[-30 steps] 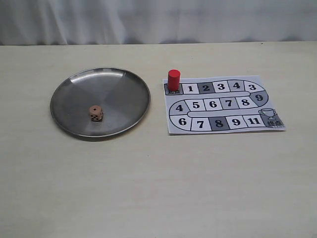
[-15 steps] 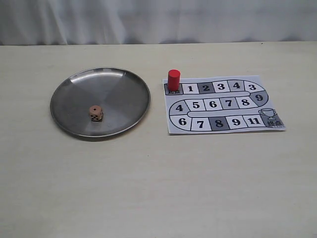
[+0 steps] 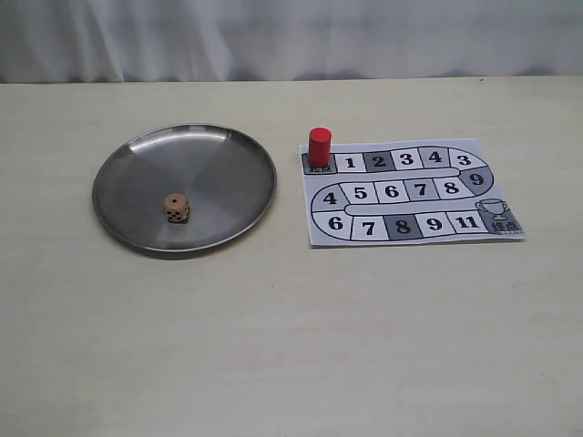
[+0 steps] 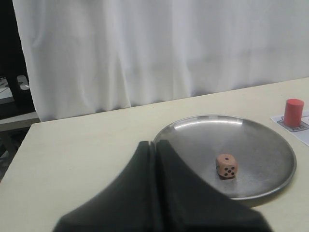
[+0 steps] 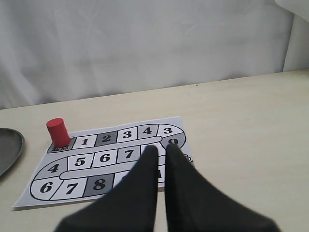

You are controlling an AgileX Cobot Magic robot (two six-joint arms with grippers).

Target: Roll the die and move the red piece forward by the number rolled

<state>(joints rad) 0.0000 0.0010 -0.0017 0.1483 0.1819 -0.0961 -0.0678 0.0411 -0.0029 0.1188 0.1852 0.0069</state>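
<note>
The pinkish-tan die rests in the lower left part of the round metal plate. In the left wrist view the die shows one pip on top. The red piece stands upright on the grey start square at the top left corner of the numbered paper board. Neither gripper appears in the exterior view. My left gripper is shut and empty, short of the plate's rim. My right gripper points toward the board, fingers nearly together, holding nothing, well away from the red piece.
The beige table is bordered at the back by a white curtain. The plate lies left of centre and the board right of centre, with a strip of table between them.
</note>
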